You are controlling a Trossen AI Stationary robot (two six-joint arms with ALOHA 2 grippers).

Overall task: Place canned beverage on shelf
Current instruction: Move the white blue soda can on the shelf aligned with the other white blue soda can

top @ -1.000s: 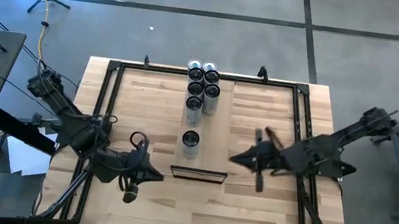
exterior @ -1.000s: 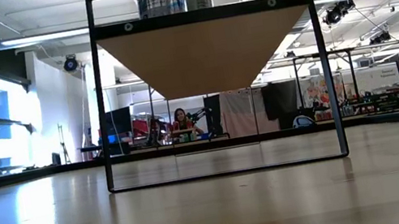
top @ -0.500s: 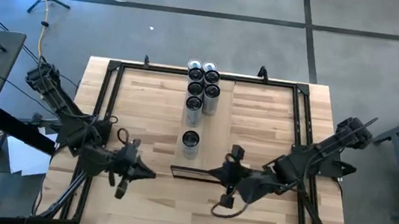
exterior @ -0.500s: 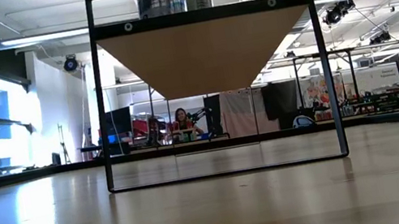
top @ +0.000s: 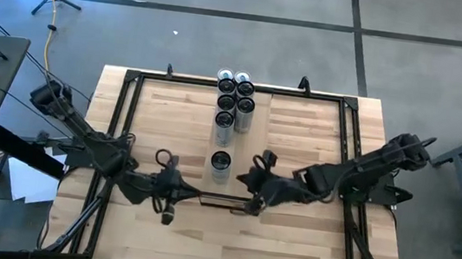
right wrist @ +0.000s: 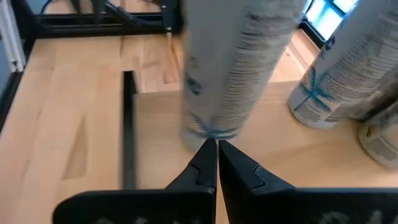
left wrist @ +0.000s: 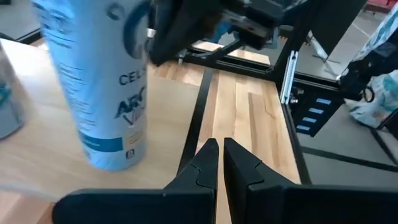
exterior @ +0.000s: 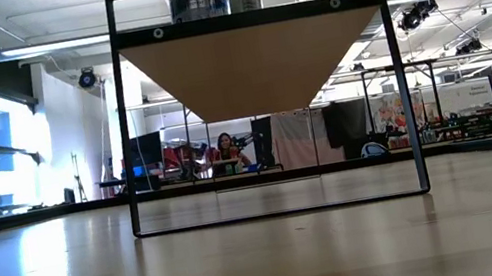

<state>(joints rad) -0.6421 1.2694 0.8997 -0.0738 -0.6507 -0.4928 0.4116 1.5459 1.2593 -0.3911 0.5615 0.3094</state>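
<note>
Two pincers converge on the near end of the shelf (top: 234,160), one from each side, and both have their fingers pressed together, holding nothing. The left pincer (top: 172,203) sits low beside the shelf's dark front edge (top: 230,201); the right pincer (top: 248,184) sits just beside the nearest can, on that can's right.

Six cans or so stand upright on the shelf, long axes vertical. A tight group (top: 235,99) occupies the far end, and one blue-and-white can (top: 221,164) stands alone toward the near end, well apart from the group. In the right wrist view this lone can (right wrist: 233,68) stands directly ahead of the fingertips (right wrist: 211,152), very close. In the left wrist view it (left wrist: 99,81) stands ahead and off to one side.

Judgement: the right arm is nearer to the lone can and lies along a direct line to it. No can is seen on the bench (top: 304,251) off the shelf, so a can still to be placed probably lies out of view, though this cannot be confirmed.

Clearance: the shelf is narrow, with open room between the lone can and the far group. A black frame (top: 128,118) borders the bench on both sides. The closed right fingers could tip the lone can if they advance.
</note>
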